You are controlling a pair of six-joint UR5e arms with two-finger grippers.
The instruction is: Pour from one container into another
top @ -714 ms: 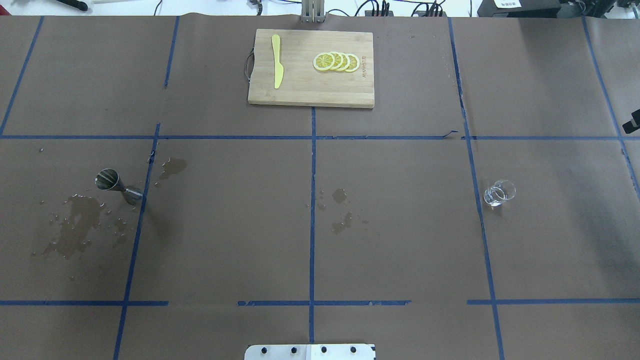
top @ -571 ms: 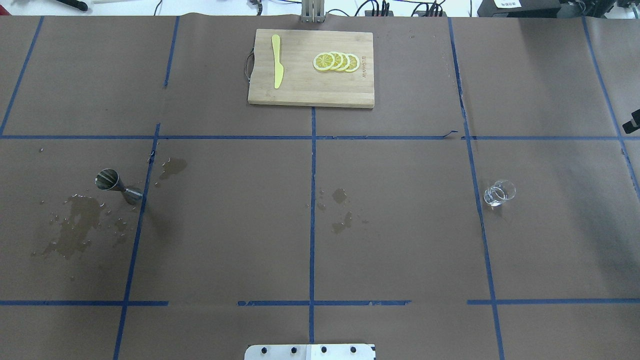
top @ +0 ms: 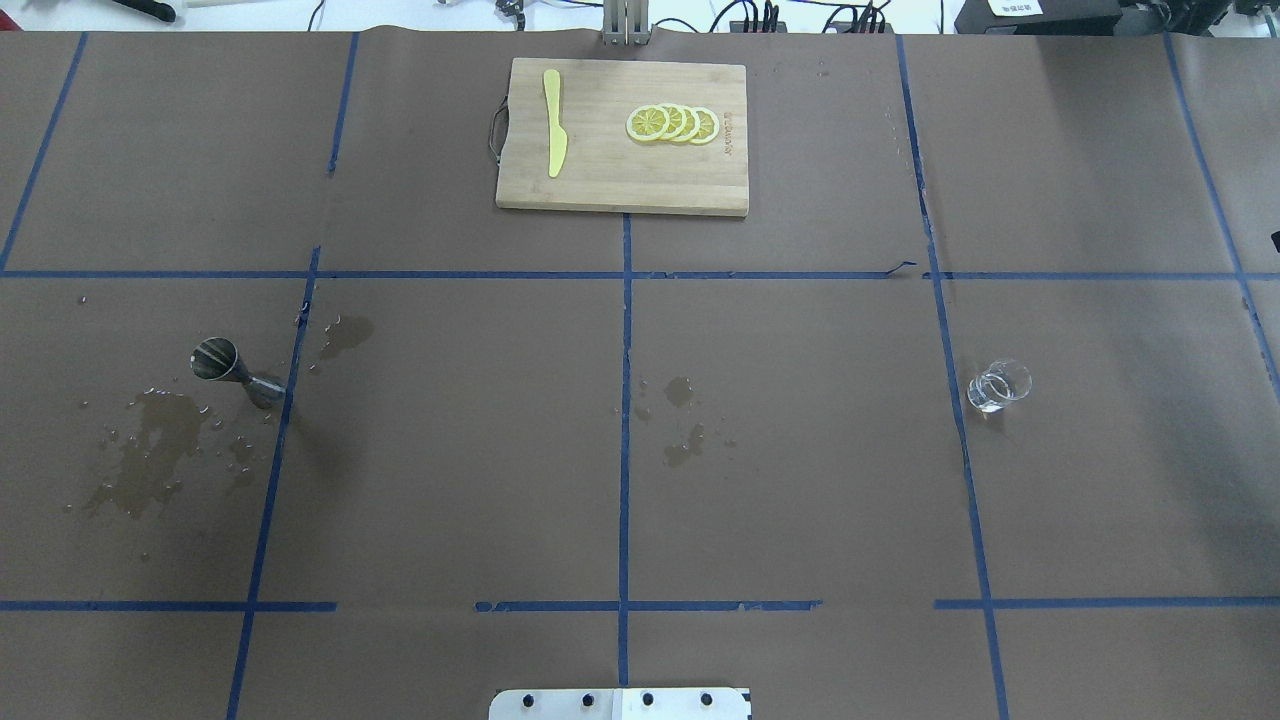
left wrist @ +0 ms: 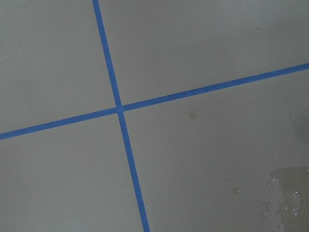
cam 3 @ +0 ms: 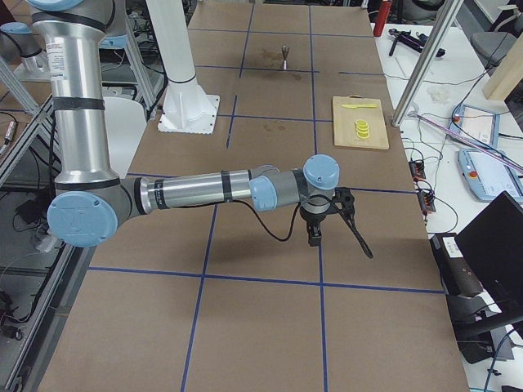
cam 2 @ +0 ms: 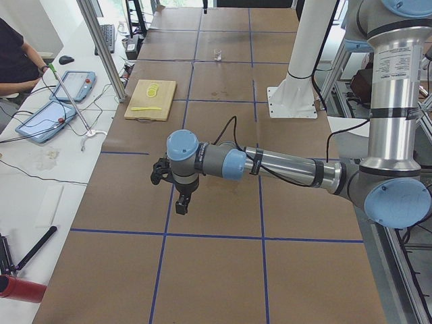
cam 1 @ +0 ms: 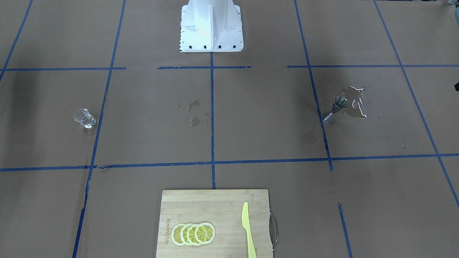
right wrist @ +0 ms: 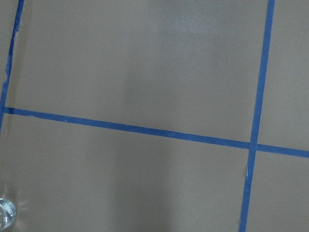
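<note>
Standing upright on the table (top: 800, 450), the glass cup (top: 998, 386) and steel jigger (top: 232, 370) are well apart. Opening of the left end effector (cam 2: 177, 196) and right end effector (cam 3: 331, 229) cannot be determined.

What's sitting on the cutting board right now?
On the cutting board: a yellow knife near the handle end and a row of four overlapping lemon slices. Each slice hides part of the next; nothing else shows.

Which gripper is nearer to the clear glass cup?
Right. The right gripper hangs over the table end near the glass cup; the left gripper over the opposite end, past the jigger.
</note>
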